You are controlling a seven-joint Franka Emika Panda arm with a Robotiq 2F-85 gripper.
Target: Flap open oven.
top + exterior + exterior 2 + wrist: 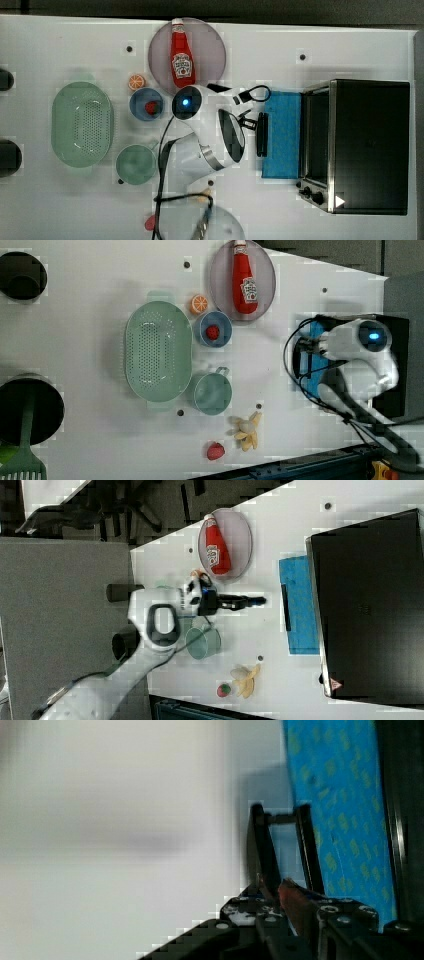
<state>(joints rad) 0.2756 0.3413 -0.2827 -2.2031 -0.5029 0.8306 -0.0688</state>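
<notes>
A white table (60,210) carries everything. In the top view the gripper (261,134) sits just at nine o'clock of the oven (370,145), at the door handle (262,134); its fingers are nearly closed. The blue door (282,135) lies flat, so the flap looks done. Next, I judge, is retreating clear.

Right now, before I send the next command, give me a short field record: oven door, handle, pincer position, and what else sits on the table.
oven: at the top view's right edge of the white table
door: flapped down flat, blue panel facing up
handle: black bar along the door's free edge
pincer: beside the handle, on the side away from the oven
ketchup bottle: lying on a grey plate
colander: green, at the top view's left
blue bowl: holds a red fruit
green cup: near the arm
</notes>
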